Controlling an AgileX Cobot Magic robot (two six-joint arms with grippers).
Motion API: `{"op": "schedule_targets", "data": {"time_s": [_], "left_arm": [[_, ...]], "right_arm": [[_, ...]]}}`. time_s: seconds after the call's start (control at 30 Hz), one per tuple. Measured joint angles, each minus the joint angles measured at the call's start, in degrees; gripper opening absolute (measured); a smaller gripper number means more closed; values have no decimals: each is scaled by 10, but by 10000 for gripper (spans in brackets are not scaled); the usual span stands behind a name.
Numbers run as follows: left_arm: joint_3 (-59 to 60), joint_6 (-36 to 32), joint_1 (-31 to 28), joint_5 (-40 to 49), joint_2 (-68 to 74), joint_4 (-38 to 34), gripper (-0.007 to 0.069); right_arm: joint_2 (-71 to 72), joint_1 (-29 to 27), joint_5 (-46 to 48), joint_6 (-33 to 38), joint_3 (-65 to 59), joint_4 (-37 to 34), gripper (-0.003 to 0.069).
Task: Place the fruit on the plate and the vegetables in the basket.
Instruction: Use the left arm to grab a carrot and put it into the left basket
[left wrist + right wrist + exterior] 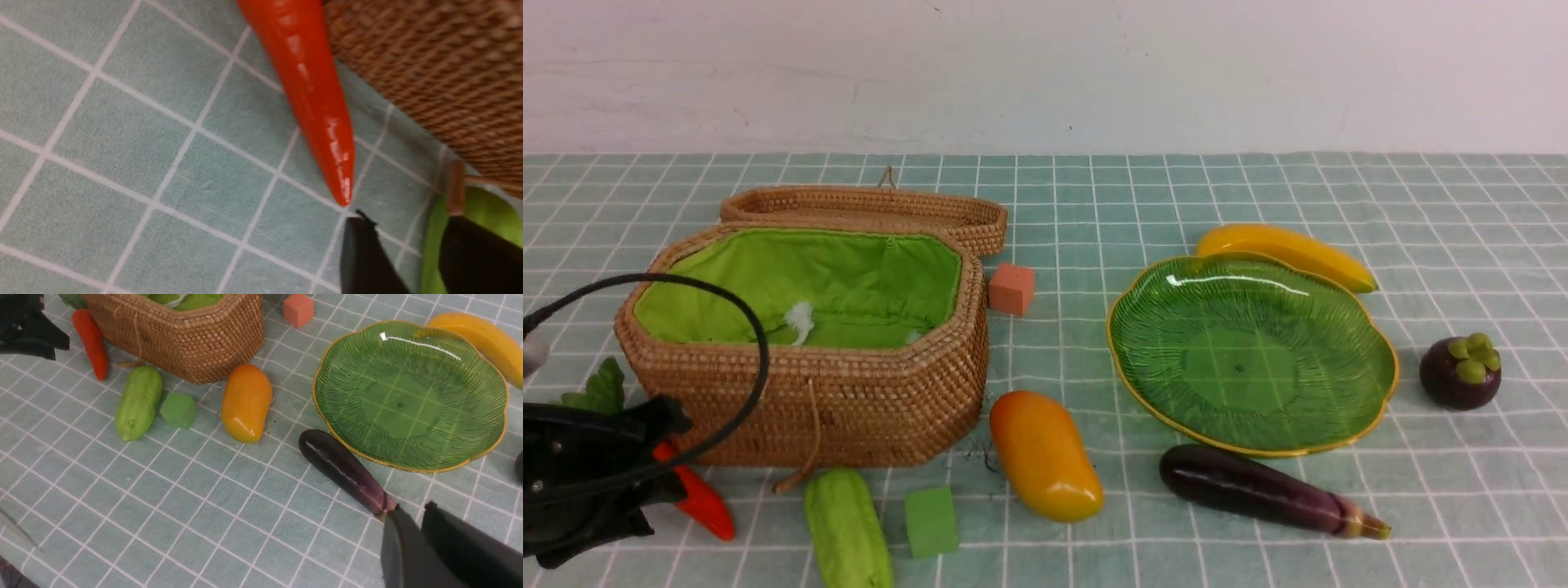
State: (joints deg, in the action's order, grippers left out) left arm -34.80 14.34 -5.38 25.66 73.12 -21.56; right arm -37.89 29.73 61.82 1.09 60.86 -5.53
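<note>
The wicker basket (809,392) stands open at the left, its green lining bare. Beside it lies the orange-red carrot (310,94). My left gripper (408,222) is open, its fingertips just short of the carrot's tip, with nothing between them. The pale green gourd (848,531) and the mango (1045,457) lie in front of the basket. The eggplant (1266,490) rests at the front rim of the green plate (1372,359). The banana (1286,253) is behind the plate and the mangosteen (1460,371) to its right. My right gripper (410,510) is shut and empty, held up out of the front view.
A green cube (931,521) sits between gourd and mango. A salmon cube (1011,288) lies right of the basket, whose lid (866,208) lies open behind it. The basket's wooden toggle (455,188) hangs on a cord near my left fingers.
</note>
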Motion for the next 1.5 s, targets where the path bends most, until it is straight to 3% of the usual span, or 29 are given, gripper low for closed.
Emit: {"op": "schedule_targets", "data": {"time_s": [0.2,0.43,1.03,1.33,1.5], "left_arm": [[0,0,0,-51,49,-2,362],[0,-7,0,-109,90,-3,362],[0,-11,10,-153,129,3,367],[0,-11,23,-168,129,3,474],[0,-11,23,-173,139,3,498]], "right_arm": [[0,0,0,1,0,0,81],[0,0,0,1,0,0,87],[0,0,0,1,0,-13,88],[0,0,-1,1,-1,-17,89],[0,0,0,1,-1,-22,89]]}}
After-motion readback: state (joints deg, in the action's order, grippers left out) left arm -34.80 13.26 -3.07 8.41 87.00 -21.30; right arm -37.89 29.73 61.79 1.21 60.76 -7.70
